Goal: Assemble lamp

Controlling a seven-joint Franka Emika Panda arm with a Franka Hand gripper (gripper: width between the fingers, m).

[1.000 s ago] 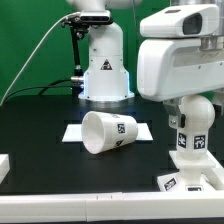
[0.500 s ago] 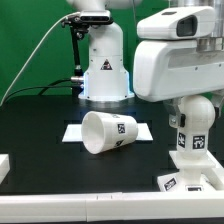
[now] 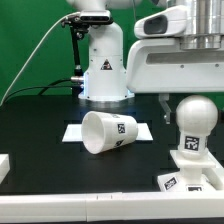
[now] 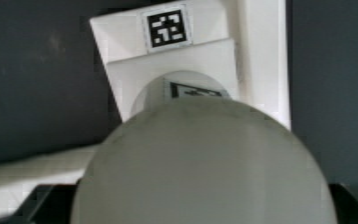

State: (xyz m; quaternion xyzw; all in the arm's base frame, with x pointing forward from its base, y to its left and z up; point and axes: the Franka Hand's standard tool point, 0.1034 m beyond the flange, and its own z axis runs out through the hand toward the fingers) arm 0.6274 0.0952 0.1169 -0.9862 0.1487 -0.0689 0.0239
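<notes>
Gripper point(image 3: 188, 96) hanging right over bulb point(image 3: 195, 117), under arm's big white body at upper part of ext. view's right. One grey finger point(image 3: 164, 107) showing just beside bulb on ext. view's left, w/ a gap between them. Jaws are spread.

Bulb standing upright on its neck in blocky base point(image 3: 192, 155), near front of black table point(image 3: 40, 120) on ext. view's right. Square tag facing cam just below the ball. Sitting just in front of base, at pic's low edge: white tagged bit point(image 3: 172, 182), cropped, so can't tell if it belongs to base or is a separate part.

Shade point(image 3: 108, 132) lying on its side approx mid-table, well apart from bulb and base. Wide open mouth pointing toward ext. view's left, tagged side facing cam. Resting on marker board point(image 3: 72, 132), overlapping most of it.

Wrist view: bulb point(image 4: 194, 160) filling lower half, blurred and v. close. Base point(image 4: 131, 55) stretching away beyond it, w/ one tag at far end and another close by the ball.

Standing at back of table: robot pedestal point(image 3: 103, 70), w/ black cable point(image 3: 38, 55) running off to ext. view's left.
</notes>
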